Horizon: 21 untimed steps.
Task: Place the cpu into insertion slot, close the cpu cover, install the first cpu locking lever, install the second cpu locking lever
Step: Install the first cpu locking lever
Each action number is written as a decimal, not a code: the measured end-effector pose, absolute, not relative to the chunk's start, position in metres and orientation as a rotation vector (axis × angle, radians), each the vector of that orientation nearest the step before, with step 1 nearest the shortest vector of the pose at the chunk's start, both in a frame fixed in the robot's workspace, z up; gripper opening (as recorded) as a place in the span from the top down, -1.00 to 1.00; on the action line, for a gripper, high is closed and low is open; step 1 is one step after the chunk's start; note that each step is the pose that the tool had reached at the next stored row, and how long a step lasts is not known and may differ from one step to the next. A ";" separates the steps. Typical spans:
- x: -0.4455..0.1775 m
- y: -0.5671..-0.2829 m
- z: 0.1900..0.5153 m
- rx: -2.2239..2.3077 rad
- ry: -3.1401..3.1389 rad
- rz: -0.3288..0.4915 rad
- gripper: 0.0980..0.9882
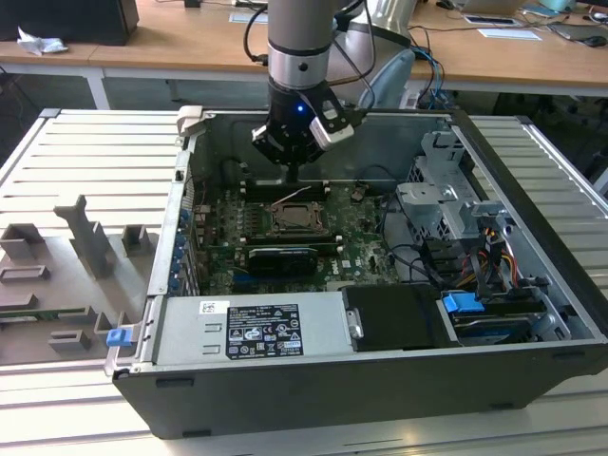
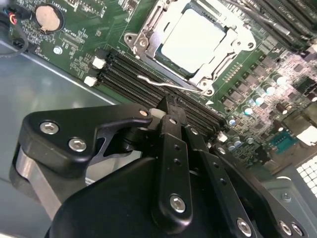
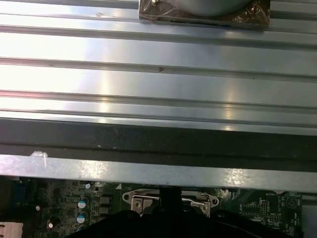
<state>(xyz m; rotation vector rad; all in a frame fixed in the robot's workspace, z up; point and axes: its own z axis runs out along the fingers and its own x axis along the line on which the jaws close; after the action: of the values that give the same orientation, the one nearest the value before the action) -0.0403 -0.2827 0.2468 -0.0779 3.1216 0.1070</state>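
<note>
The cpu (image 2: 193,39) lies flat in the insertion slot (image 1: 299,218), its pale metal face showing through the window of the silvery cpu cover (image 2: 148,30), which lies down over it. A thin wire locking lever (image 2: 151,81) runs along the socket's edge beside the memory slots. My gripper (image 2: 171,105) is shut with nothing between its fingers, and its tip hangs right at that lever; contact cannot be told. In the exterior view the gripper (image 1: 291,174) hovers just behind the socket inside the open computer case. The first wrist view shows the gripper (image 3: 168,198) over the socket.
Long black memory slots (image 2: 124,74) flank the socket. A black card (image 1: 283,258) sits in front of it, then the power supply (image 1: 252,328). A drive cage (image 1: 446,204) and cables fill the exterior view's right. Grey fixtures (image 1: 85,237) stand on the ribbed table outside.
</note>
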 end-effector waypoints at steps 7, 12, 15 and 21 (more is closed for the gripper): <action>-0.039 -0.285 0.235 -0.075 3.121 0.110 0.98; -0.036 -0.285 0.231 -0.075 3.121 0.128 0.98; -0.033 -0.285 0.229 -0.075 3.121 0.129 0.98; -0.029 -0.285 0.224 -0.075 3.121 0.129 0.98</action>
<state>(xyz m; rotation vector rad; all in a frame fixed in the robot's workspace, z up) -0.0286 -0.2849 0.2237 -0.0751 3.1207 0.1289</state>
